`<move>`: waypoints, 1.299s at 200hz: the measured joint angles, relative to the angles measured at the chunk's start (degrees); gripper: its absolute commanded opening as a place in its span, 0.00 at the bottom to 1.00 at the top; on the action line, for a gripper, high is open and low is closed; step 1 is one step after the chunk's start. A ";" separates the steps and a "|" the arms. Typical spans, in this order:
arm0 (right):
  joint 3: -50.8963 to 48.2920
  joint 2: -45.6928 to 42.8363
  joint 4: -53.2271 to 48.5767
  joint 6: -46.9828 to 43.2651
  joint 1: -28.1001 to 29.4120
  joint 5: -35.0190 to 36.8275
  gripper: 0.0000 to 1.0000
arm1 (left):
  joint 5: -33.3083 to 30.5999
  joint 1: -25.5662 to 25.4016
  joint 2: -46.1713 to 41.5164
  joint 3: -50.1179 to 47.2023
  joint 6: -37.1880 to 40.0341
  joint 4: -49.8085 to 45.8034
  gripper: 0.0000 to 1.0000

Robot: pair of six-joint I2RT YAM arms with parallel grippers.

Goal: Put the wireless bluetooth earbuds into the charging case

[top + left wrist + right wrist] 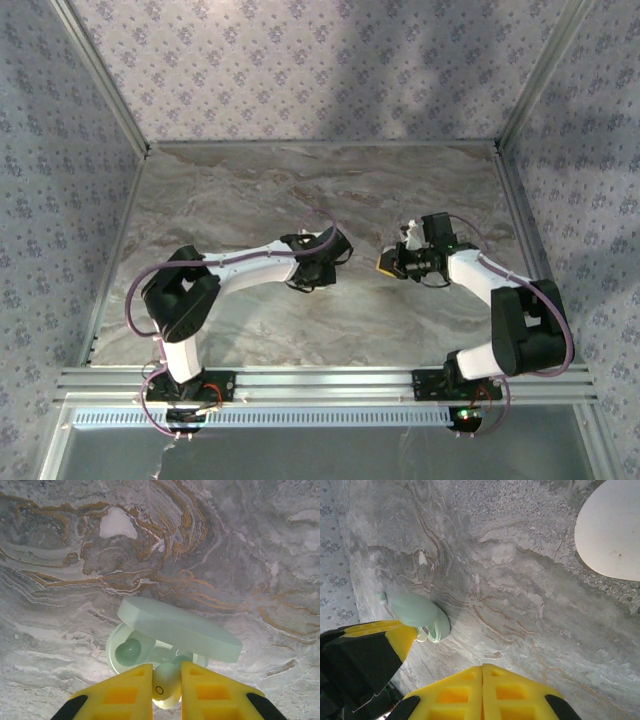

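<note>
the left claw (166, 671) is clamped on one earbud (164, 690), holding it at the near rim of the open case (125, 652), whose lid (180, 630) is tilted up over the base. the right claw (482, 680) is closed on nothing, fingers pressed together over the table (520, 605). the case sits to its left and a white oval (610, 530) lies well apart at the upper right.

Robot test cell, apparently a lab: a left arm (250, 262) and right arm (476, 281) sit bolted to an alum. rail (330, 381) at the near edge of a marble-patterned table (300, 190), boxed in by alum. frame posts (100, 72) and walls (320, 60) covered w/ a purple floral print.
</note>
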 measured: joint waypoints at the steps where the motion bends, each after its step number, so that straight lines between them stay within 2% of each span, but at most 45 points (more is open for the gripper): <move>1: -0.02 0.00 0.00 0.02 -0.04 -0.02 0.08 | 0.00 -0.02 0.02 0.00 0.00 0.00 0.17; 164: -0.70 0.00 0.00 0.00 -0.35 -0.94 0.08 | 0.39 -0.22 2.25 1.86 0.44 0.07 0.17; 260: -0.81 0.00 0.00 0.00 -0.35 -0.92 0.08 | 0.39 -0.61 2.99 2.54 0.44 -0.17 0.20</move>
